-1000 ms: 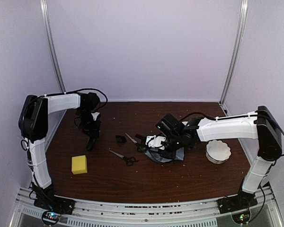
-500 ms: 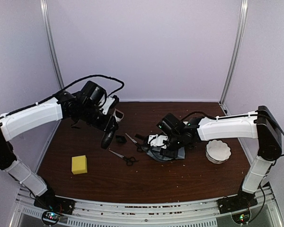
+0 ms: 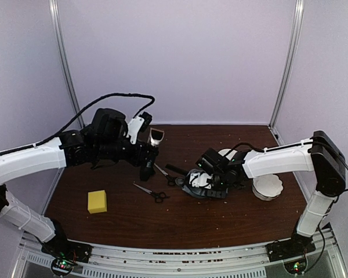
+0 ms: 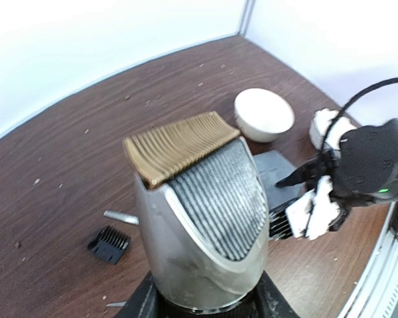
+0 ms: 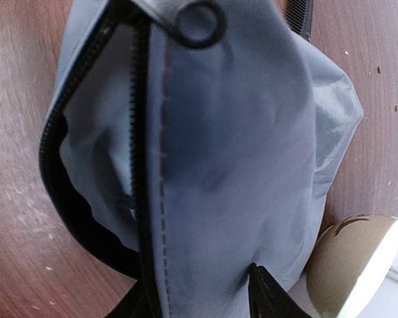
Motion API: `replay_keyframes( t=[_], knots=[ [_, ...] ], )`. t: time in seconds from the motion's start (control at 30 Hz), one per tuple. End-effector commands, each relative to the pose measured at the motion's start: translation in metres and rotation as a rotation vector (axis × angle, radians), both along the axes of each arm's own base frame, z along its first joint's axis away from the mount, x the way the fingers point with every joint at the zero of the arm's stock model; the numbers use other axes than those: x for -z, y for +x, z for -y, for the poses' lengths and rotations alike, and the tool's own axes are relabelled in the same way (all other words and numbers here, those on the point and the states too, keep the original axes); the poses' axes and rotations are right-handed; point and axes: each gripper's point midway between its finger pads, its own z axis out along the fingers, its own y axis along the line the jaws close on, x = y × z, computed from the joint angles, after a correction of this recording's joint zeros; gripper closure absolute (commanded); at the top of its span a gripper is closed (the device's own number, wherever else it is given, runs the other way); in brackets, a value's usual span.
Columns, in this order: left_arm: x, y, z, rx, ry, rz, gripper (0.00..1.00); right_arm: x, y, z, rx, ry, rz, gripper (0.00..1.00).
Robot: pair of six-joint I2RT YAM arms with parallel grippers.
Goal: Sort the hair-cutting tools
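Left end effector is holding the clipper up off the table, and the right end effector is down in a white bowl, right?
Not quite. The left end effector does hold the clipper up off the table, but the right end effector is down on the grey pouch. The right wrist view shows it, filled with the pouch's fabric and zip.

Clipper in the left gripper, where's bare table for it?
Bare: the front strip between the yellow sponge and near white bowl, and the back strip left of the far bowl. Crowded: centre, with near scissors, far scissors and the grey pouch.
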Motion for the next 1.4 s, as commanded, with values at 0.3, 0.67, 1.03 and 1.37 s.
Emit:
replay_keyframes(
  t=[0.3, 0.67, 1.03, 1.37],
  knots=[
    [-0.102, -0.074, 0.044, 0.309, -0.293, 0.445, 1.00, -0.074, -0.005, -0.005, 0.001, 0.167, -0.083, 1.00],
    [-0.139, -0.172, 0.097, 0.763, -0.355, 0.679, 1.00, -0.107, -0.058, -0.026, -0.087, 0.298, -0.369, 1.00],
    [-0.114, -0.186, 0.147, 0.953, -0.290, 0.740, 1.00, -0.108, -0.090, -0.041, -0.143, 0.346, -0.522, 1.00],
    [-0.069, -0.172, 0.181, 1.013, -0.136, 0.749, 1.00, -0.109, -0.122, -0.047, -0.241, 0.370, -0.683, 1.00]
  ],
)
